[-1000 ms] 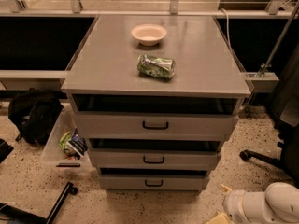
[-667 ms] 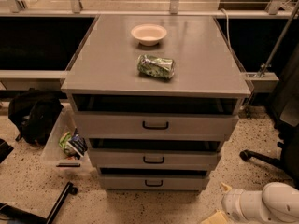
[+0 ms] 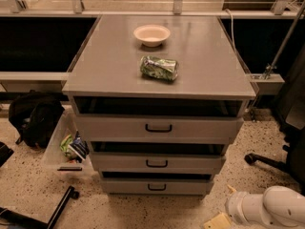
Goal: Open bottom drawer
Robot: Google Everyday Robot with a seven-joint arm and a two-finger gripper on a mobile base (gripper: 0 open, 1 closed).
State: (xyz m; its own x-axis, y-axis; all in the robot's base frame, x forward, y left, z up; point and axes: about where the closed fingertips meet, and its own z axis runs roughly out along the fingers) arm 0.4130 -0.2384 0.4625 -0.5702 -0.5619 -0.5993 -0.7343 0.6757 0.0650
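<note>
Grey bottom drawer (image 3: 183, 187), black handle (image 3: 157, 187), cream bowl (image 3: 151, 35), green packet (image 3: 159, 67), speckled floor (image 3: 28, 187), yellowish claw (image 3: 222, 210) at lower right.

Speckled floor (image 3: 28, 194), dim light; blk bag (image 3: 34, 119) & clear bin (image 3: 53, 151) left, chair base (image 3: 264, 160) right.

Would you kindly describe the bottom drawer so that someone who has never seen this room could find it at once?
Find the grey cabinet with a round white bowl on top; three grey drawers stack down its front. The bottom drawer is the lowest, nearest the speckled floor, left of the robot's gripper at the lower right. Its front is the slimmest and narrowest of the three.
</note>
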